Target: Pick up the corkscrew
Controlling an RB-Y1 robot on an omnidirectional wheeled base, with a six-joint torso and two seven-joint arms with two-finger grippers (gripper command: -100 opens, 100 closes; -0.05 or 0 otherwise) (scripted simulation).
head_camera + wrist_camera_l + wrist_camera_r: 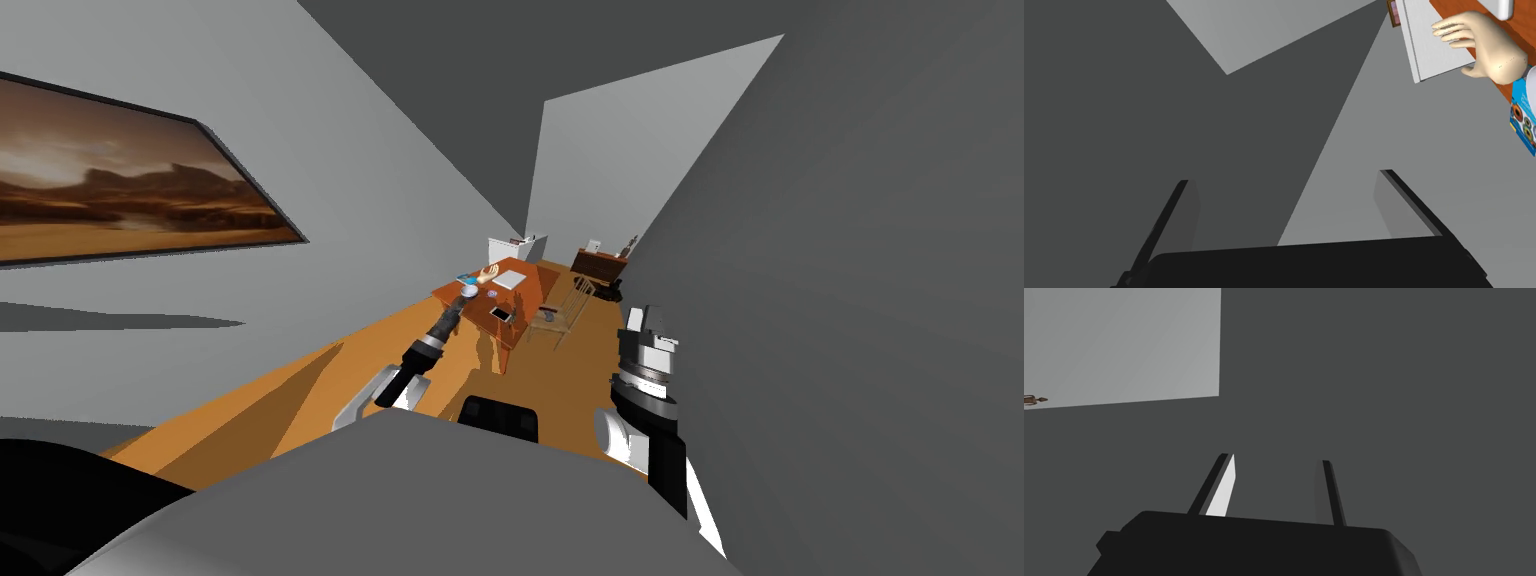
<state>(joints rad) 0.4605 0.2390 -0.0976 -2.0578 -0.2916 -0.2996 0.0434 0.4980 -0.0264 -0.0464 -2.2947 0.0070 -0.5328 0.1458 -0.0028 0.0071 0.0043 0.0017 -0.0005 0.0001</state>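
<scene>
An orange-brown table (525,296) stands ahead of me with small things on it. I cannot tell which of them is the corkscrew; a small dark thing (547,312) lies near the table's chair-side edge. My left arm reaches out to the table's near corner, where my left gripper (467,291) (1285,177) is open with nothing between its fingers. Beside it on the table are a pale model hand (1479,45) (487,272), a white pad (1434,45) and a blue box (1524,115). My right gripper (640,320) (1276,460) is raised by the grey wall, fingers apart and empty.
A wooden chair (565,305) stands at the table's right side. Behind are a white cabinet (515,248) and a dark sideboard (598,265). A flat tablet-like thing (500,315) lies on the near end of the table. Orange floor runs between two grey walls.
</scene>
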